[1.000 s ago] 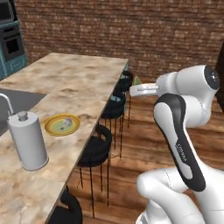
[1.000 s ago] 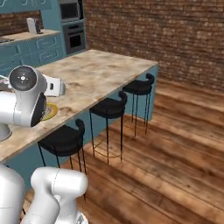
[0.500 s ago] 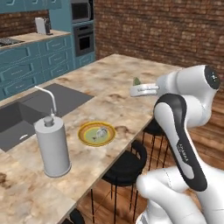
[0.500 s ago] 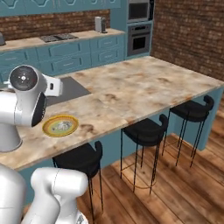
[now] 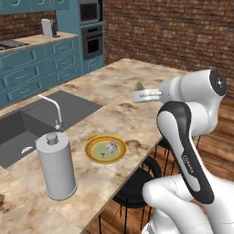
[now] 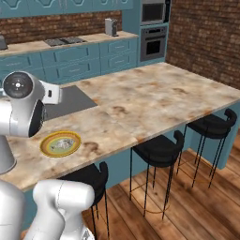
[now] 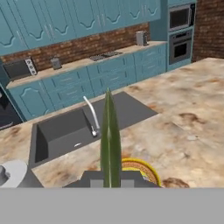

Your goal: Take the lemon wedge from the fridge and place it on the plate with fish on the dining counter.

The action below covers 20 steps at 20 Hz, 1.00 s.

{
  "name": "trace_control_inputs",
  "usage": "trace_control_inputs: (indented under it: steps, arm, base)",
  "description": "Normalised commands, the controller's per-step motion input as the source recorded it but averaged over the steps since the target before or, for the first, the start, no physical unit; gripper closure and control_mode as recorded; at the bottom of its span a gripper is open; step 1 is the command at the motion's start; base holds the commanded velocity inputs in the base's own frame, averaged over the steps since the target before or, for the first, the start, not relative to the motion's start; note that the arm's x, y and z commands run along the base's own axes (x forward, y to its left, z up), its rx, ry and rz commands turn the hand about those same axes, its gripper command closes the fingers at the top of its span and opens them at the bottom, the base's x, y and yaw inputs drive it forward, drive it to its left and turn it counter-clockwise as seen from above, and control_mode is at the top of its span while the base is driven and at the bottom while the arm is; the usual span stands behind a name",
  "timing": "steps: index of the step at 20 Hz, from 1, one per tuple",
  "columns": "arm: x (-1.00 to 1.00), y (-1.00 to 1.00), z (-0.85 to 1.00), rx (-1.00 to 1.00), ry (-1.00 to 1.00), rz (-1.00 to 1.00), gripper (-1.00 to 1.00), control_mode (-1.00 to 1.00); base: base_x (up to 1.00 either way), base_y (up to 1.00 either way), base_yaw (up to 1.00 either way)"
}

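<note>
My gripper (image 5: 138, 95) hangs above the dining counter (image 5: 141, 73), shut on the lemon wedge (image 5: 139, 86), whose green tip pokes up from the fingers. In the hand view the wedge (image 7: 110, 135) rises as a narrow dark green blade between the fingertips. The yellow-rimmed plate (image 5: 106, 149) lies near the counter's front edge, lower and to the left of the gripper, with the pale fish (image 5: 109, 147) on it. From the right base the plate (image 6: 60, 144) and fish (image 6: 64, 143) sit beside my arm. The hand view catches the plate's rim (image 7: 140, 167) below the wedge. The fridge is out of view.
A grey paper-towel roll (image 5: 55, 165) stands left of the plate. The dark sink (image 5: 27, 128) and steel tap (image 5: 53, 109) lie behind it. Black stools (image 6: 159, 151) line the counter's near side. Teal cabinets and an oven (image 6: 153, 30) stand along the back wall.
The whole scene has swung as the base drove along and turned toward the counter; the plate now lies closer below the hand. The gripper has stayed shut on the wedge.
</note>
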Motion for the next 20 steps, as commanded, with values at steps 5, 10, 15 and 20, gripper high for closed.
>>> trace_control_inputs:
  steps: [5, 10, 15, 20]
  arm:
    - [0.40, 0.08, -0.04, -0.04, 0.16, 0.01, 1.00, -1.00]
    - [1.00, 0.33, -0.20, -0.11, 0.55, 0.07, 1.00, -1.00]
    - [0.74, 0.34, -0.43, -0.15, 0.47, 0.16, 1.00, -1.00]
    - [0.07, 0.32, -0.44, -0.06, 0.20, 0.10, 1.00, -1.00]
  base:
    - [0.60, 0.12, 0.00]
    - [0.00, 0.00, 0.00]
    - [0.00, 0.00, 0.00]
    - [0.00, 0.00, 0.00]
